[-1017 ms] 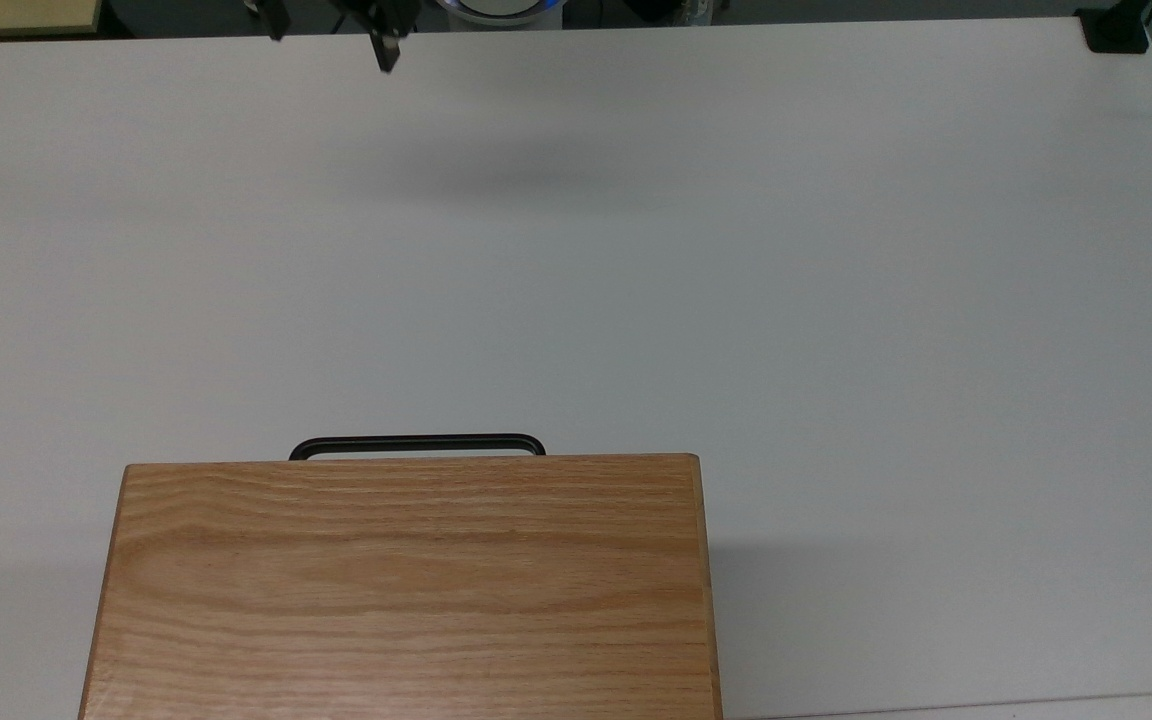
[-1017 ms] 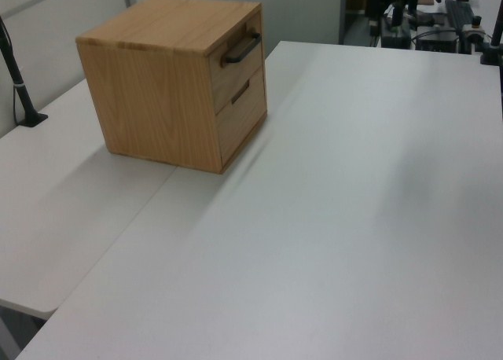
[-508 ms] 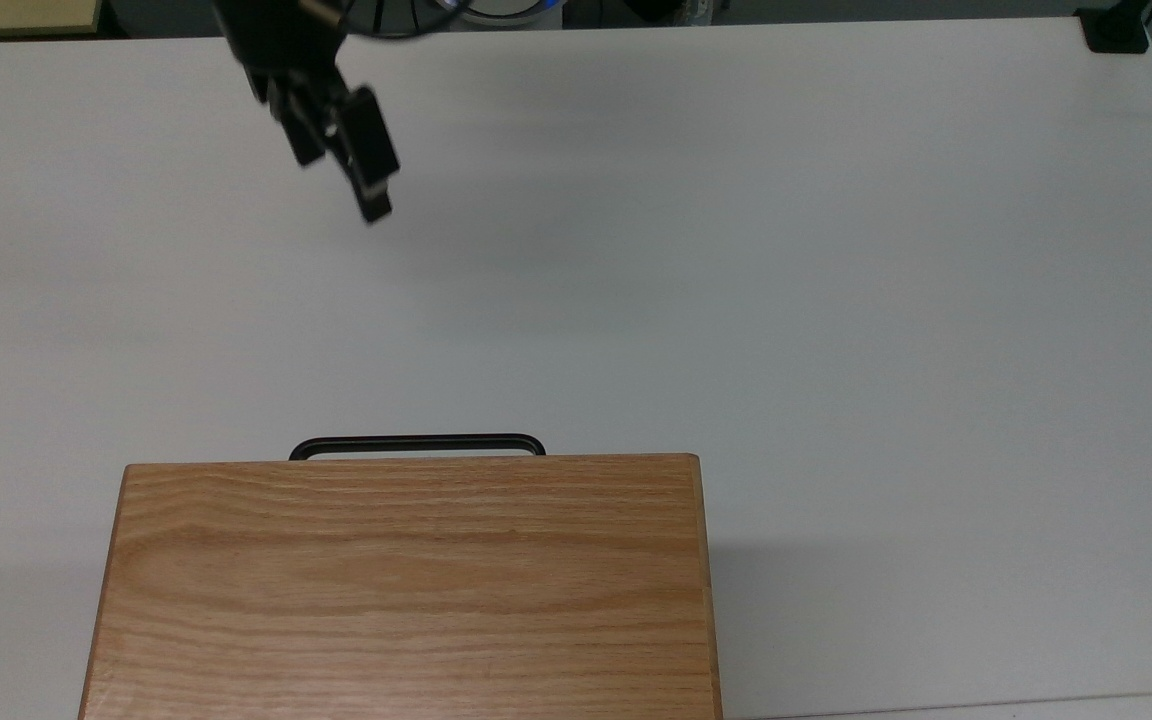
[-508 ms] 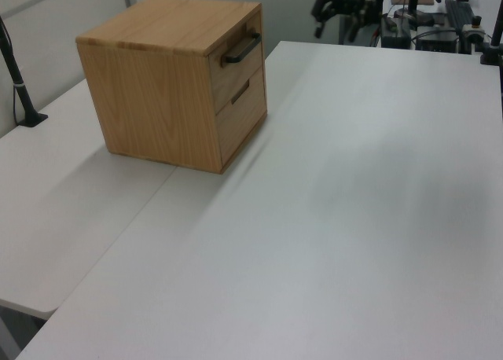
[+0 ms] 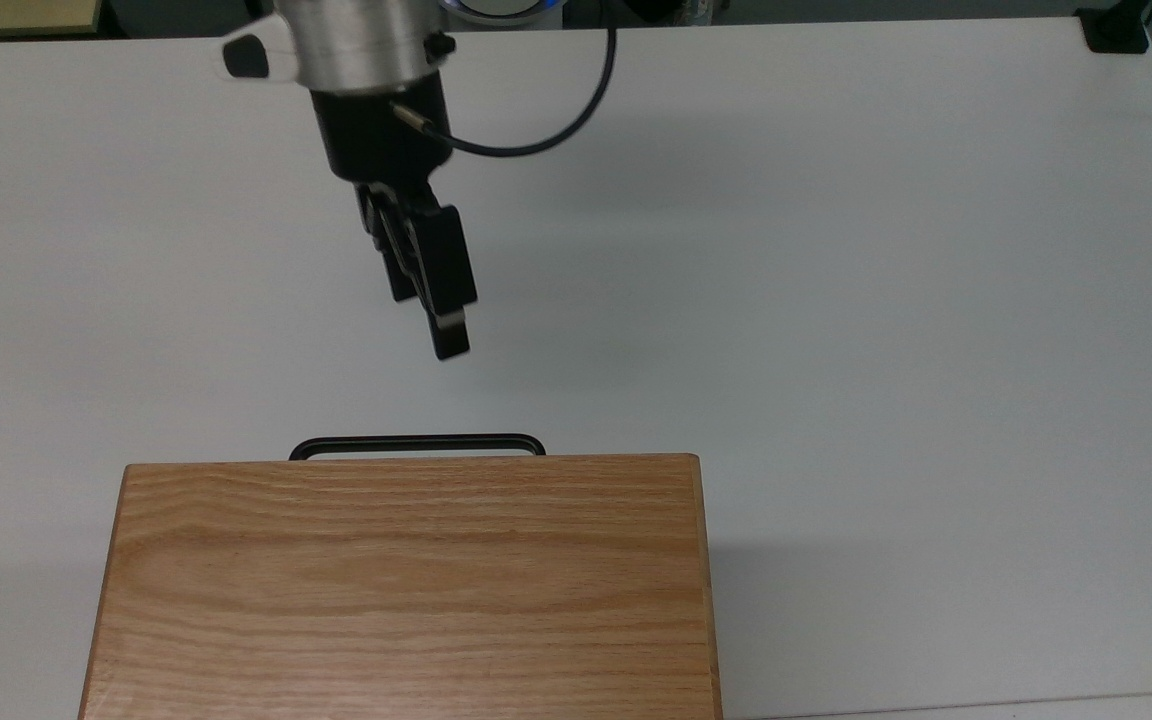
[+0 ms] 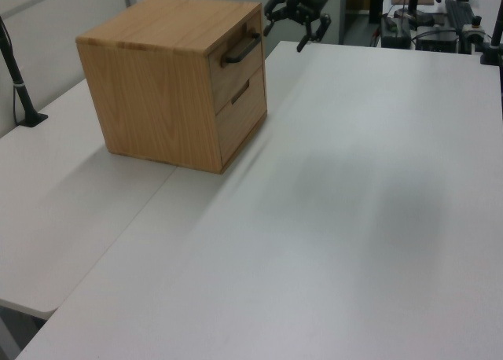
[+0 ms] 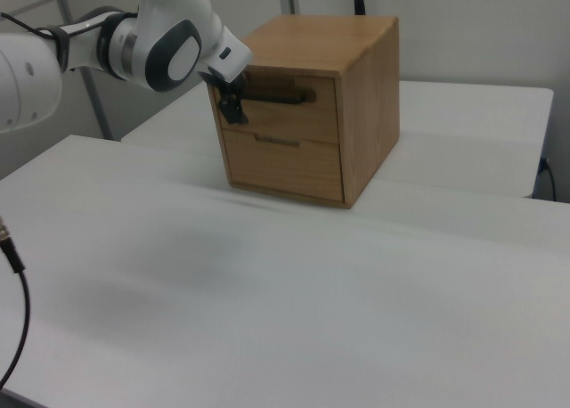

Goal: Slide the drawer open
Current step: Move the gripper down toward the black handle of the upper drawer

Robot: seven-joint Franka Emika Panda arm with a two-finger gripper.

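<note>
Two white tables pushed together carry everything; across their seam the oak cabinet (image 6: 169, 85) is set, and all places below are given relative to that cabinet; two drawer fronts are seen on its face in the right view, the drawer (image 7: 283, 108) with the black bar handle (image 5: 417, 441) at the top of the face and fully closed, a lower drawer (image 7: 283, 166) beneath it; the arm (image 7: 107, 47) is reached in toward the face; the gripper (image 6: 296, 20) is held in the air in front of the cabinet's face, near the handle but apart from it; its fingers are seen spread in the left view and nothing is held between them.

Several failures can be judged likely from here; in the top view the gripper is placed toward the handle's middle yet short of it, so a fingertip could be driven into the drawer front or against the bar if the approach is misjudged in height; the bar is thin, so it could be missed or only clipped by one finger, and the grip could be lost once pulling is begun; the cabinet is not seen to be fixed down, so the whole box could be dragged across the worktop instead of the drawer being slid out; a pull off the slide's line could cause the drawer to be jammed.
</note>
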